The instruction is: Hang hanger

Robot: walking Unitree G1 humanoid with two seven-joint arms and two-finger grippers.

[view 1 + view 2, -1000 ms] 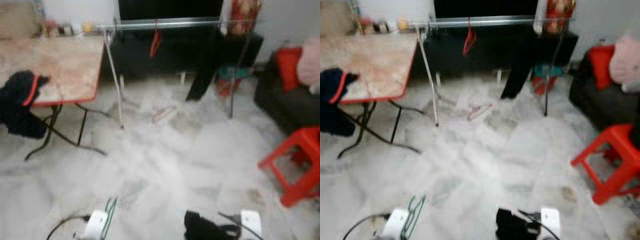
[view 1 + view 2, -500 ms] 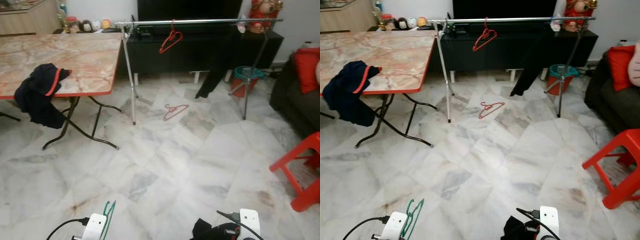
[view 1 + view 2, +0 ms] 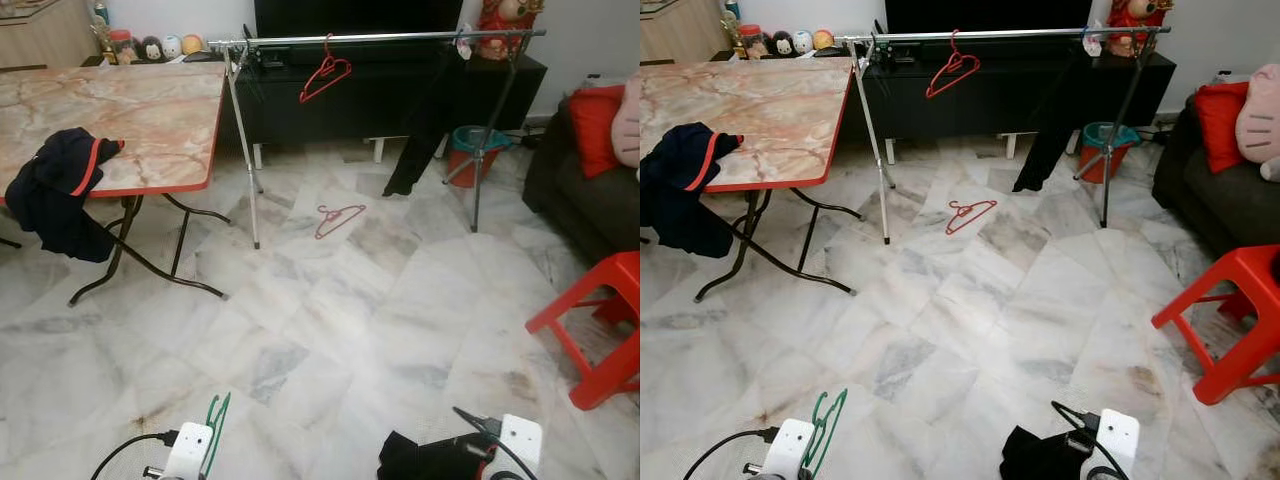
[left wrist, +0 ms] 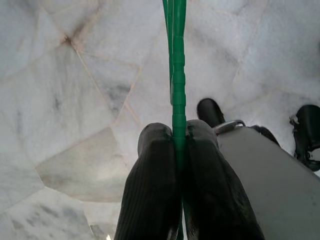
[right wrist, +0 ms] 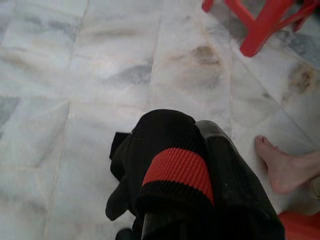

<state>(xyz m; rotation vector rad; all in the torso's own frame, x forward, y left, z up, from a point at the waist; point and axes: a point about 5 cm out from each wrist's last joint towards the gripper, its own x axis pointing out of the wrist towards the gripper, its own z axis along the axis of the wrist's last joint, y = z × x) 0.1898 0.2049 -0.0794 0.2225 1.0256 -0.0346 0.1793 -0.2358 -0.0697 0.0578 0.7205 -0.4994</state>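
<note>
My left gripper (image 4: 179, 135) is shut on a green hanger (image 4: 176, 60), which pokes up at the bottom left of the eye views (image 3: 216, 428). My right gripper (image 5: 200, 150) is shut on a black garment with a red band (image 5: 170, 170), low at the bottom right (image 3: 1040, 455). Across the room stands a silver clothes rail (image 3: 380, 38) with a red hanger (image 3: 324, 74) and a dark garment (image 3: 425, 110) hung on it. A second red hanger (image 3: 340, 218) lies on the marble floor under the rail.
A marble-topped folding table (image 3: 110, 110) stands at the left with a dark jacket (image 3: 60, 195) draped over its edge. A red plastic stool (image 3: 600, 325) and a dark sofa with a red cushion (image 3: 600, 130) are on the right. A person's bare foot (image 5: 285, 167) is beside me.
The camera has steadied from blur and shifted slightly, so the rail and table sit a little further right. Both grippers keep their holds.
</note>
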